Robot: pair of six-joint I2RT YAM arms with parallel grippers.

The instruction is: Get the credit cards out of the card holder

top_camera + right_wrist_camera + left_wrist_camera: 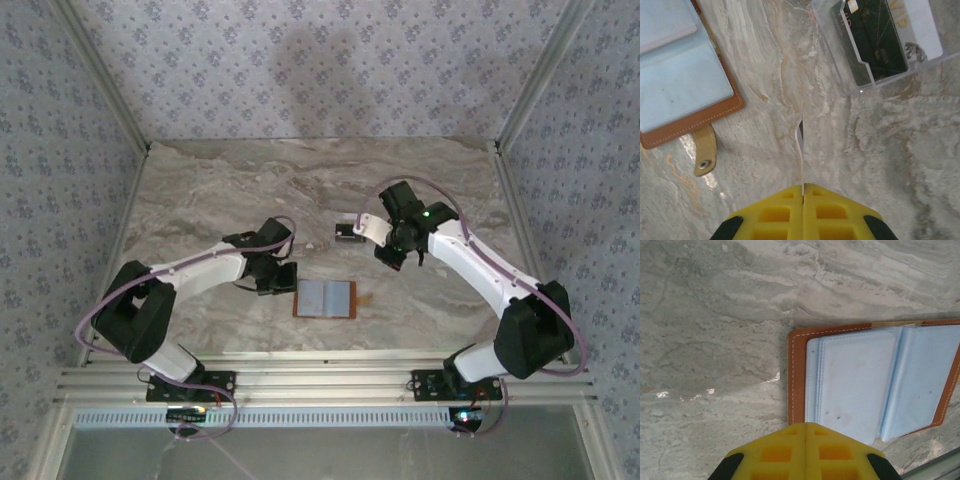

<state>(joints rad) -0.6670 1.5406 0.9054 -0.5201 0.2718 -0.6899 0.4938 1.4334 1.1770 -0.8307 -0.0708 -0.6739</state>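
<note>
Credit cards (pixel 880 40): thin, stiff, light, slick-faced rectangles, probably best pinched by a short edge. Left gripper (pixel 805 432), clenched and empty, is poised at the edge of the open brown leather card holder (pixel 325 298) with grey-blue sleeves. Right gripper (pixel 802 192) clamps one pale card (pixel 800 145) edge-on, between the holder and a clear plastic tray (pixel 832 50) that contains dark and white cards.
</note>
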